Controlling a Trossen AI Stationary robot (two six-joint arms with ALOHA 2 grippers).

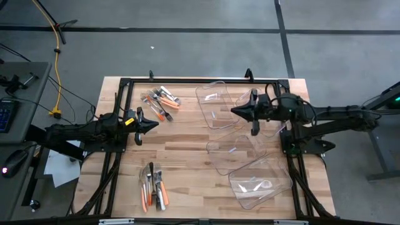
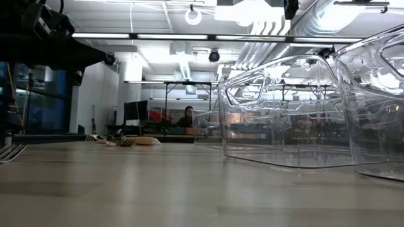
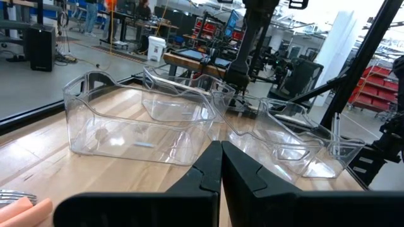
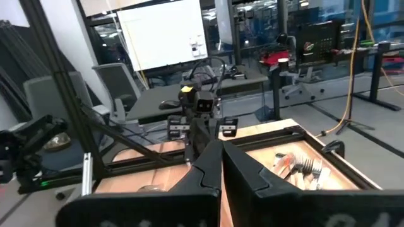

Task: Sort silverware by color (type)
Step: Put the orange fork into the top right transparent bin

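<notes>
From above the wooden table (image 1: 187,134), we see the silverware in two heaps: one far-left heap (image 1: 161,100) of orange-handled and metal pieces, and one near heap (image 1: 153,186) of orange, white and dark handles. The left gripper (image 1: 152,125) hangs between the two heaps, its fingers pressed together and holding nothing. The right gripper (image 1: 236,112) points toward it from over the far clear bins (image 1: 215,103), likewise pressed shut and empty. Two more clear bins (image 1: 240,153) (image 1: 261,183) lie toward the table's near right. At table height, we see a clear bin (image 2: 284,113) looming at right, fork tines (image 2: 9,151) at the left edge, and a few pieces (image 2: 129,141) farther off. In the left wrist view, the closed fingers (image 3: 214,170) face the four bins (image 3: 139,123), with an orange handle (image 3: 25,211) in the corner. In the right wrist view, shut fingers (image 4: 214,167) look toward the left arm (image 4: 199,120) and the far heap (image 4: 302,165).
</notes>
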